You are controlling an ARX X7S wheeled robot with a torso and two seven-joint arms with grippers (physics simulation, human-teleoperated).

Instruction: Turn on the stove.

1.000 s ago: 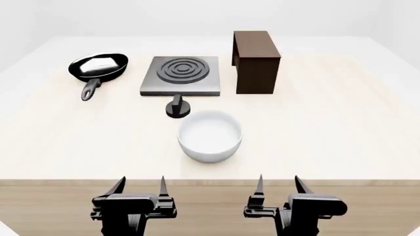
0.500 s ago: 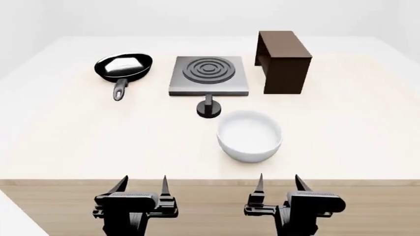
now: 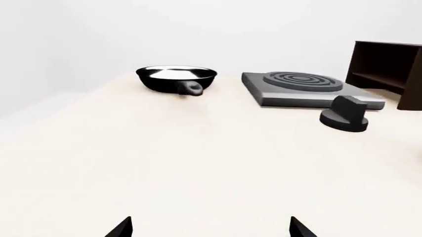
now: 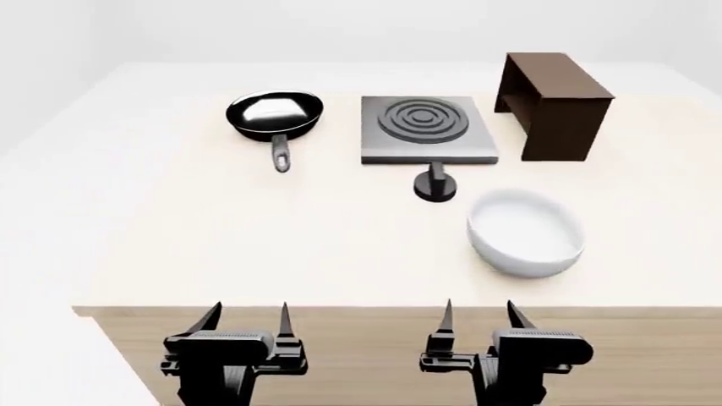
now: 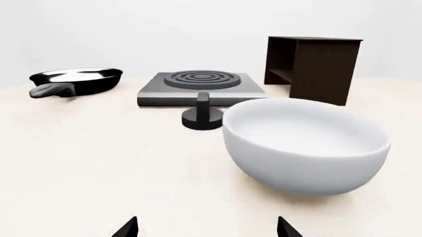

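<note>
The stove [image 4: 427,128] is a flat square grey plate with a dark ring burner at the back of the table; it also shows in the left wrist view [image 3: 300,88] and the right wrist view [image 5: 201,86]. Its small black knob [image 4: 435,184] with a lever handle stands just in front of it, seen too in the left wrist view [image 3: 345,115] and the right wrist view [image 5: 203,115]. My left gripper [image 4: 246,315] and right gripper [image 4: 478,313] are both open and empty, near the table's front edge, far from the knob.
A white bowl [image 4: 525,233] sits right of and in front of the knob, close ahead of the right gripper [image 5: 303,143]. A black frying pan [image 4: 274,117] lies left of the stove. A dark brown wooden shelf [image 4: 557,103] stands right of it.
The view has shifted left: stove, knob, pan, bowl and shelf all moved rightward in the head view. The table's left front corner now shows. Both grippers keep their pose.
</note>
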